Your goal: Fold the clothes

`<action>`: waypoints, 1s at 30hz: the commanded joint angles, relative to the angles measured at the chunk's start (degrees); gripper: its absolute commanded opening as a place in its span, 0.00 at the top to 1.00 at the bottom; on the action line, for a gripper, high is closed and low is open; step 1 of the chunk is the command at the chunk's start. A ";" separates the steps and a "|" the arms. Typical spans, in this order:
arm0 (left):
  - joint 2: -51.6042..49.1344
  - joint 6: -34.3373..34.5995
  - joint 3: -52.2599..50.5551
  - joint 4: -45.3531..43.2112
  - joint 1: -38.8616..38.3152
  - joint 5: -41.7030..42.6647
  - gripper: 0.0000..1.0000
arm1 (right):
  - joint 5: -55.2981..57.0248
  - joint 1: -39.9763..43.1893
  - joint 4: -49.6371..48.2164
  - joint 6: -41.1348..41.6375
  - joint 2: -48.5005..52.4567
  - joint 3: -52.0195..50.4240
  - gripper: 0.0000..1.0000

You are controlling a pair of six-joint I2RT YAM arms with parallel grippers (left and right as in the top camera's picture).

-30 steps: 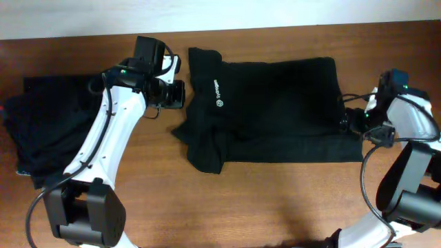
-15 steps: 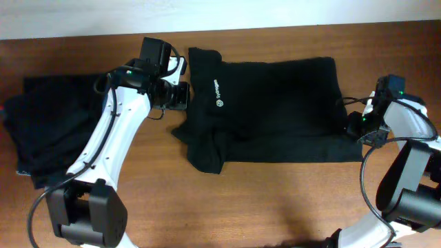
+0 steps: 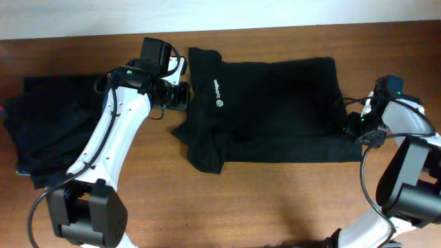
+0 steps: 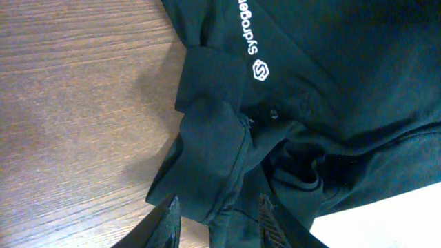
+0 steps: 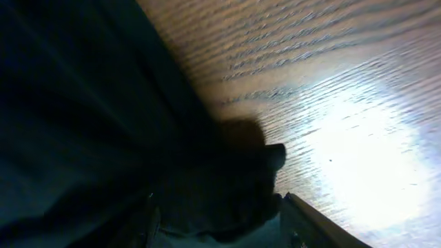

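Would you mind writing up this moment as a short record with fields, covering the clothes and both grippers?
shirt: black, spread out mid-table, lower left corner bunched
logo: white, near the shirt's left end
pile: dark clothes at the table's left end, no gripper on it
left gripper: part open over a fold at the shirt's left edge
right gripper: at the shirt's right edge, fabric between its jaws, grip unclear
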State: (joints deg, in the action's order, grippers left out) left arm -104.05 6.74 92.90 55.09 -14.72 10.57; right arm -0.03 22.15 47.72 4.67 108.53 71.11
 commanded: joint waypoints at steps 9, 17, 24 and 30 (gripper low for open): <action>-0.24 0.09 -0.22 0.09 0.09 0.59 0.63 | -1.49 0.00 0.68 0.35 1.03 -0.33 0.88; -0.24 0.11 -0.24 5.70 0.07 0.66 0.62 | -3.80 0.00 4.48 1.03 -1.62 0.59 0.87; -0.28 0.11 -1.33 10.08 -0.59 0.83 0.62 | -6.01 0.00 14.16 1.66 -2.01 4.92 0.87; -1.90 0.11 -6.91 9.49 -2.89 4.39 0.53 | -5.99 0.00 21.35 1.14 -2.01 7.39 0.87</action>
State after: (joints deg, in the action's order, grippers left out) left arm -104.49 6.94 88.90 64.49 -16.53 11.18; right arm -5.50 22.15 67.85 5.80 108.60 77.06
